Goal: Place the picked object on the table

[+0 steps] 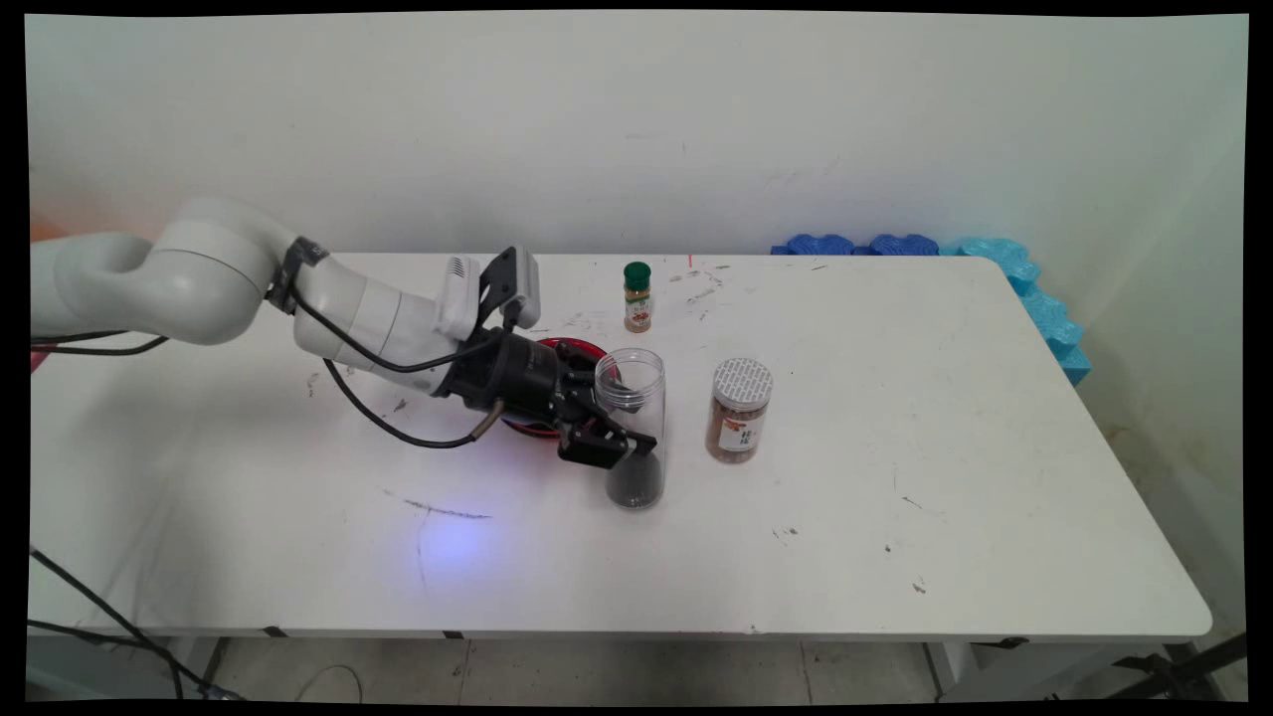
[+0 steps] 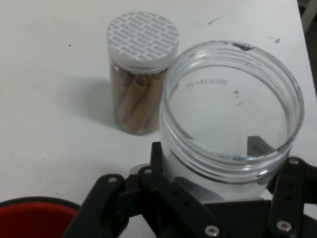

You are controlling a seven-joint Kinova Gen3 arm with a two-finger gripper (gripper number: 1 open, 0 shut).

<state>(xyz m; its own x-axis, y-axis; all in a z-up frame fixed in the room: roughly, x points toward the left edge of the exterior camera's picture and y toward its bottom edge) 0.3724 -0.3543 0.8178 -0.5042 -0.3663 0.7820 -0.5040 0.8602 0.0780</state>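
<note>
Main view: end effector (image 1: 619, 426) grasping open clear jar (image 1: 634, 428) from left, jar standing upright on counter (image 1: 895, 497); lidded jar of brown sticks (image 1: 739, 410) standing just right.

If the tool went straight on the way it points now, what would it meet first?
Its tool already holds the open clear jar. What it would meet beyond that can't be told, as depth is unclear.

White table (image 1: 895, 517) – open clear jar (image 1: 634, 428), lidded jar (image 1: 739, 410), green-capped bottle (image 1: 636, 296), red bowl (image 1: 557, 350).
</note>
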